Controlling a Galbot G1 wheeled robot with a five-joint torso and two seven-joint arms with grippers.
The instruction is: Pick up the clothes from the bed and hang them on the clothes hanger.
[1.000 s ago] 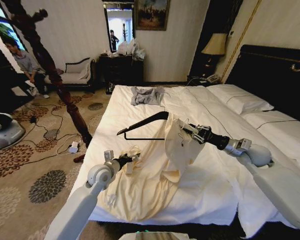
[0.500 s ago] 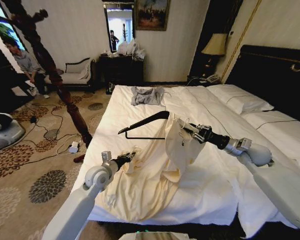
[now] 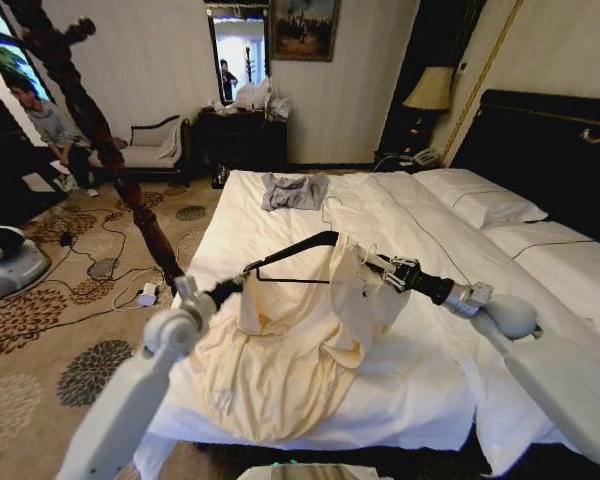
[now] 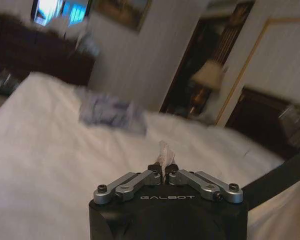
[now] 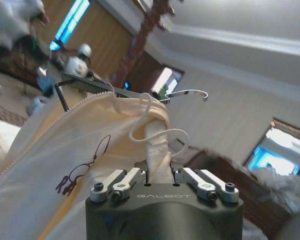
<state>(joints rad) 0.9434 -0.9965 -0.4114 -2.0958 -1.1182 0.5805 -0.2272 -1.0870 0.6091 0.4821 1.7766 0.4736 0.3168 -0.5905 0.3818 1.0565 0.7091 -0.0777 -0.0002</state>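
Head view first: the shirt (image 3: pixel 290 350) is half lifted off the bed (image 3: pixel 430 390). Its lower part is spread on the sheet near the bed's foot edge, on the left half, and two bunches of fabric are held up in the air. The left gripper (image 3: pixel 230 291) is over the bed's left edge with its jaws clamped on a fold of the cream fabric. The right gripper (image 3: pixel 372 268) is over the middle of the bed, jaws pinched on the other raised bunch. The hanger (image 3: pixel 290 255) is up in the air between the two grippers, tilted, with one end poked into the shirt near the right gripper. A small grey garment (image 3: pixel 293 191) lies at the far edge of the bed, well apart from everything. A dark coat stand (image 3: pixel 100 140) leans over the carpet on the left.

Left wrist view: the left gripper (image 4: pixel 163 170) has its jaws closed tight with a little tuft of pale fabric sticking out between them. White bed (image 4: pixel 50 150) beyond, grey garment (image 4: pixel 112 111) blurry farther off.

Right wrist view: the right gripper (image 5: pixel 160 176) is clenched on a rope of shirt (image 5: pixel 90 145) fabric, a white drawstring looping above it. The hanger (image 5: pixel 135 93) runs across just above the shirt's zipper edge, hook pointing away.
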